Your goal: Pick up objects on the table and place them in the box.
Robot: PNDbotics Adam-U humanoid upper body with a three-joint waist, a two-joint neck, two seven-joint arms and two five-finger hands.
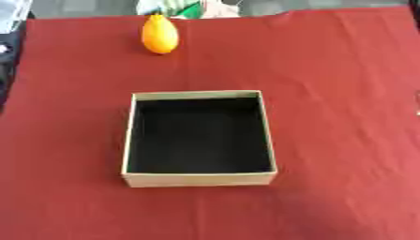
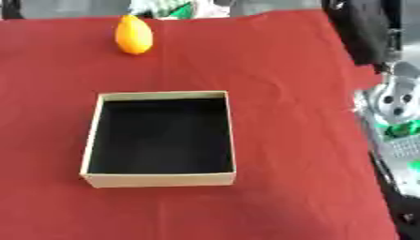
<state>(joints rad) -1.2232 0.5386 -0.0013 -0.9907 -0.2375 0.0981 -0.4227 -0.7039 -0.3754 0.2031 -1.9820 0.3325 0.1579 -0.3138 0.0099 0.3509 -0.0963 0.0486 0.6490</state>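
An orange, egg-shaped fruit (image 1: 159, 34) lies on the red tablecloth near the far edge, left of centre. An open cardboard box (image 1: 198, 179) with pale walls and a black inside stands in the middle of the table. I see nothing inside it. The fruit is well behind the box and apart from it. One of my hands shows at the right edge of the right eye view.
The red cloth (image 1: 344, 93) covers the whole table. Past the table's right edge stand black and silver parts (image 2: 397, 99) with a green patch below them. Blurred white and green things (image 1: 184, 8) lie beyond the far edge.
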